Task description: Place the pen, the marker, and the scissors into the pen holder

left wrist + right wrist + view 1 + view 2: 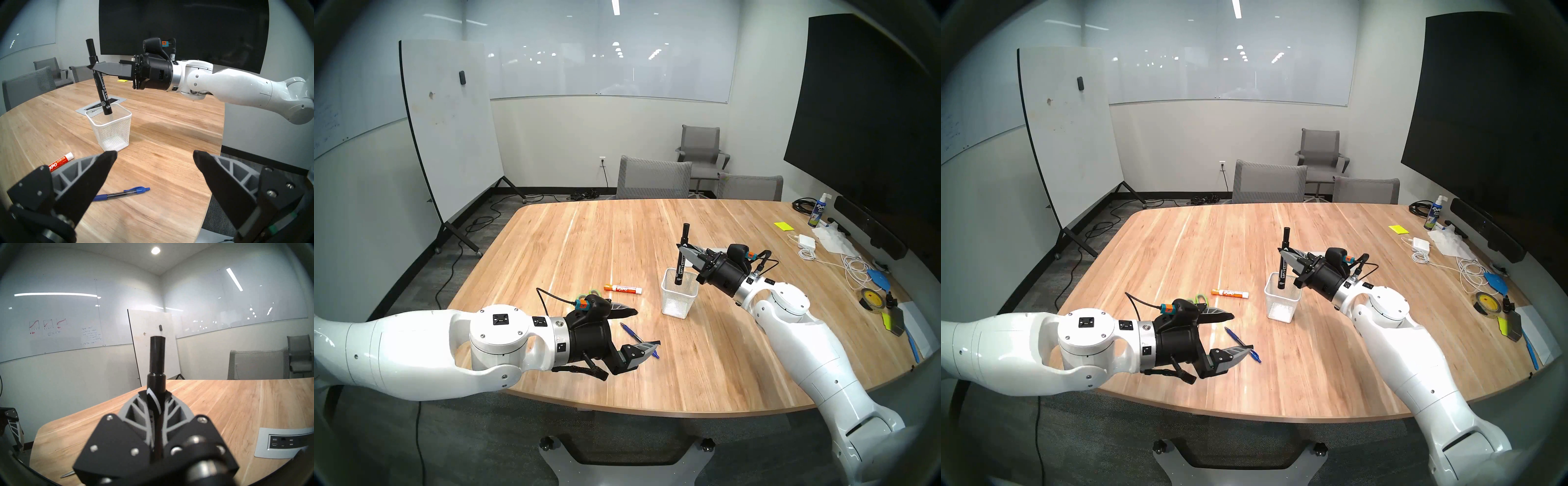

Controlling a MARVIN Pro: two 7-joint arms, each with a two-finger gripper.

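Left tool (pixel 155 160) gapes – right tool (pixel 92 66) clamped.

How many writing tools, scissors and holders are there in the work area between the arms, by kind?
Markers: 2, black marker in the right gripper and orange marker on the table.
Pens: 1, pen.
Scissors: 1, scissors, partly hidden.
Holders: 1, holder.
Total: 5.

Wooden table (pixel 585 237) bearing pen holder (pixel 678 298), pen (pixel 122 193), orange marker (pixel 622 289), scissors (pixel 1200 298)
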